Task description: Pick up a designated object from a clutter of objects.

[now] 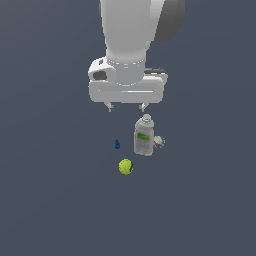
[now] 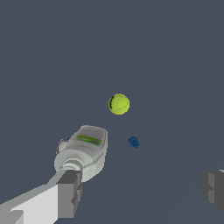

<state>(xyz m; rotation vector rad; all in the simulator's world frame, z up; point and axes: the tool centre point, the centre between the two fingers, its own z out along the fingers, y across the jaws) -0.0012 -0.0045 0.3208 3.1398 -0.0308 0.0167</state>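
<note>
Two grey fingers (image 2: 70, 192) fill the near corners of the wrist view, set wide apart with nothing between them, so the gripper (image 1: 126, 107) is released and empty. In the exterior view it hangs from the white arm (image 1: 131, 40) above the floor (image 1: 50, 200), clear of every object, its short fingertips pointing down.

Directly under one fingertip stands the grey bottle (image 1: 144, 136) with its green label, upright, its cap close below that finger. In the wrist view the bottle (image 2: 85, 153) sits just beyond one finger and partly behind it. A small white and purple item (image 1: 159, 141) rests against the bottle on the exterior view's right; in the wrist view only its edge (image 2: 62, 144) peeks out from behind the bottle.

The tiny dark-blue object (image 1: 117, 144), the one to be picked, stands on the floor just to the exterior view's left of the bottle, apart from it by a narrow gap. It lies below the gripper, nearer the finger on the exterior view's left. In the wrist view it (image 2: 134, 141) shows between the bottle and open floor, unobstructed from above.

A yellow-green tennis ball (image 1: 125, 166) lies near the blue object, on its own and touching nothing; the wrist view shows the ball (image 2: 118, 104) beyond the blue object.
</note>
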